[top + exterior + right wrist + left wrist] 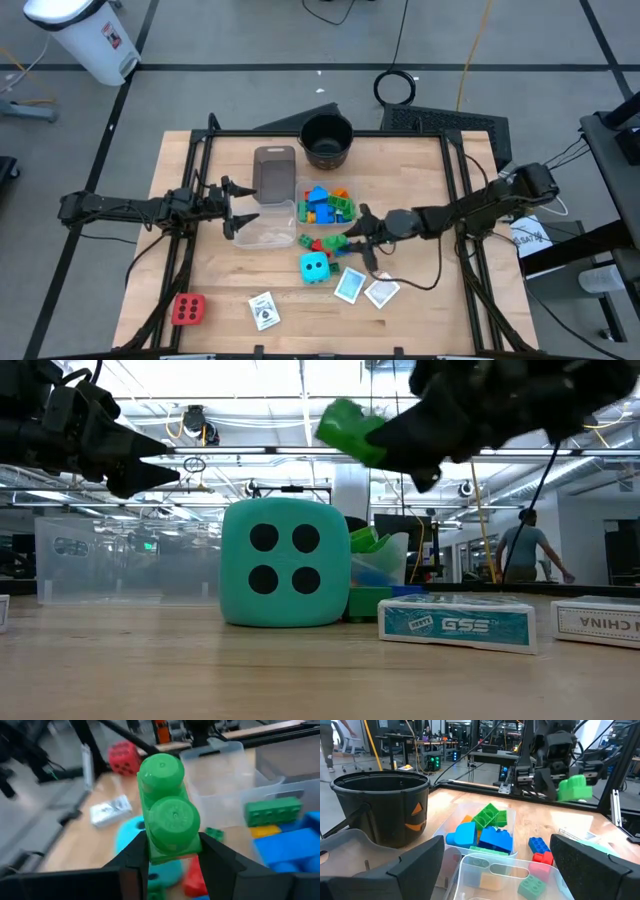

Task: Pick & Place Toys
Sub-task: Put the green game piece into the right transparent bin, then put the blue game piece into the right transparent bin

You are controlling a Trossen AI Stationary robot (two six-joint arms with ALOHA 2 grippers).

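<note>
One small green plastic two-stud building block (167, 807) is clamped between the fingers of my right gripper (170, 852), lifted clear of the wooden table (430, 320) and hanging above the loose pile of coloured plastic blocks (328, 205), near the cyan dotted cube (315, 266). I judge this the carry step: the pick is done, the placing is not. Next I must swing toward the clear plastic tub (263, 229) beside the pile, stop above its open mouth, and only then let go; the tub wall is low, so a drift sideways could drop the block outside. The block's long axis runs straight out from my fingers, away from my wrist, with its two round studs facing my wrist camera. My left gripper (236, 207) waits at the tub's far side, jaws spread wide and empty.
</note>
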